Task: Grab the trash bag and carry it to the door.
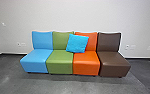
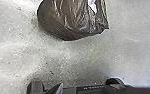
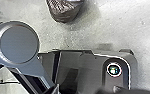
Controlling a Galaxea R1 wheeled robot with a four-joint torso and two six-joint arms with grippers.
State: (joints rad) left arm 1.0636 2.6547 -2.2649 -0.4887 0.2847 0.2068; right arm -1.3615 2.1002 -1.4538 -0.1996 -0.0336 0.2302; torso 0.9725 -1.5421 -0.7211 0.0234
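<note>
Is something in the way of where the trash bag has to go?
Straight ahead, a row of four seats stands along the wall. I can't tell where the door is, so I don't know if they block the way for the trash bag.

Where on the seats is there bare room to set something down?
The light-blue padded seat beside the green padded seat, and the brown padded seat beside the orange padded seat, are bare. Green and orange are free in front of the turquoise square cushion crowding their backs.
</note>
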